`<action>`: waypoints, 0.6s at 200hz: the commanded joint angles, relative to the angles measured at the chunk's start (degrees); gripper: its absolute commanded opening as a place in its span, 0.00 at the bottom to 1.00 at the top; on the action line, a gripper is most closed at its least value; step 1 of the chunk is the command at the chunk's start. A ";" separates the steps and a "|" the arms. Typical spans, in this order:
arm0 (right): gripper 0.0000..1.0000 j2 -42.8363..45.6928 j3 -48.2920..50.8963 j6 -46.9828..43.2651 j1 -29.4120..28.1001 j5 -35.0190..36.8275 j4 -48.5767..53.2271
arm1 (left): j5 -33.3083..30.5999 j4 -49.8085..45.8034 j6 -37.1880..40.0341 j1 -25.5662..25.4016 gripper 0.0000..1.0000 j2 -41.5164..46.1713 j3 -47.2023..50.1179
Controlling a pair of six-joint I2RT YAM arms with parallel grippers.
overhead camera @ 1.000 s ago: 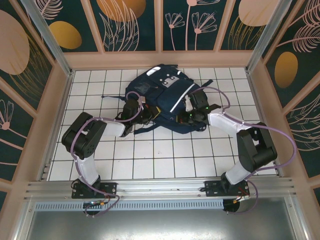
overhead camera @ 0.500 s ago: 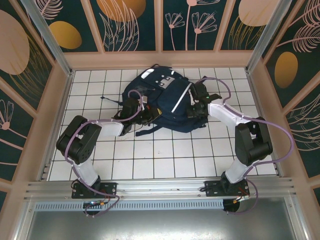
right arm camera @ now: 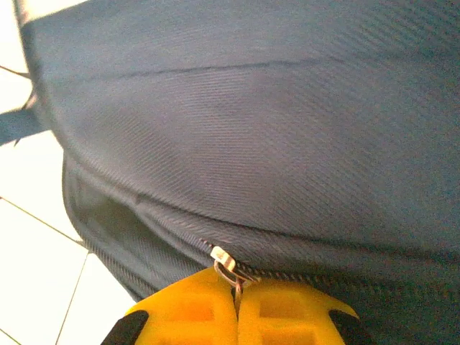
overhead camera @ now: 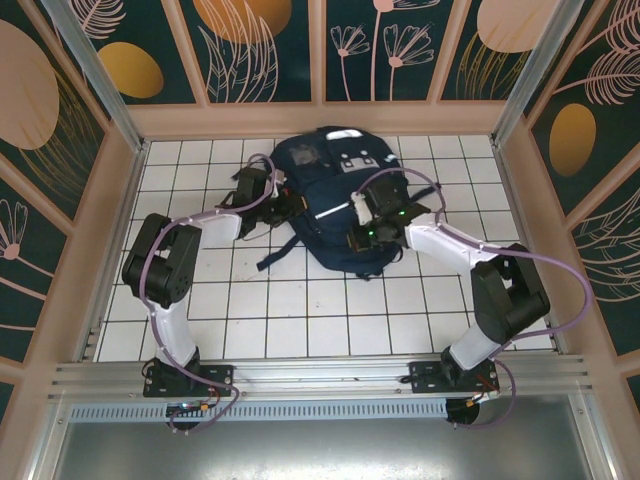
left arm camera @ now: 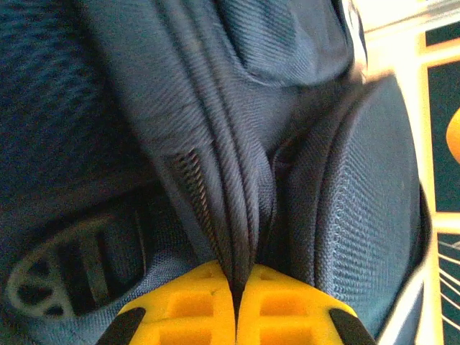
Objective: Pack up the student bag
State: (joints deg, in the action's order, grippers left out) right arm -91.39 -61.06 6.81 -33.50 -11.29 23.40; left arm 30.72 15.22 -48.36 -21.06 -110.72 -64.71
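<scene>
Since a second ago, the student bag (overhead camera: pixel 328 195) has swung round and is now sitting squarer to us, its top toward 12 o'clock, while the left hand (overhead camera: pixel 283 203) has travelled toward 12 o'clock along the bag's side and the right hand (overhead camera: pixel 355 232) has stayed nearly in place at the bag's lower half. From the overhead view we are seeing the bag lying on the white-tiled counter (overhead camera: pixel 330 310), toward 12 o'clock from its middle, near the back wall. One dark strap (overhead camera: pixel 275 257) is trailing off the bag toward 7 o'clock onto the tiles.

We are pressing the left hand against the bag's 9 o'clock edge. Its wrist camera is showing the yellow fingers (left arm camera: pixel 187 305) drawn together, with barely a slit between them, pinching a raised ridge of navy fabric that is running up between two padded panels.

We are holding the right hand at roughly 4 o'clock on the bag. Its fingers (right arm camera: pixel 287 309) are likewise closed tight, nipping the small metal zipper pull (right arm camera: pixel 224 260) where the zip line is crossing the cloth; pale tiles are showing at 8 o'clock.
</scene>
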 commanded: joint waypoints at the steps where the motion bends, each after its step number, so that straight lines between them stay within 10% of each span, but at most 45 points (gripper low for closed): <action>1: 0.00 -2.52 -1.39 3.10 -3.79 -4.68 1.30 | -4.49 1.60 1.47 1.11 0.19 -2.37 -6.16; 45: 0.00 -8.79 -7.22 10.87 -5.65 -5.29 -11.27 | -6.72 -0.47 -0.63 1.28 0.70 3.72 -1.58; 120: 0.00 -11.04 -8.82 14.51 -5.79 -9.03 -15.82 | -3.13 17.72 -18.61 -0.50 0.71 12.86 16.28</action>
State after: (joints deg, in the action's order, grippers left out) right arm -101.43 -68.29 19.62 -38.72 -15.70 11.97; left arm 26.00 24.64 -60.14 -20.29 -97.23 -49.12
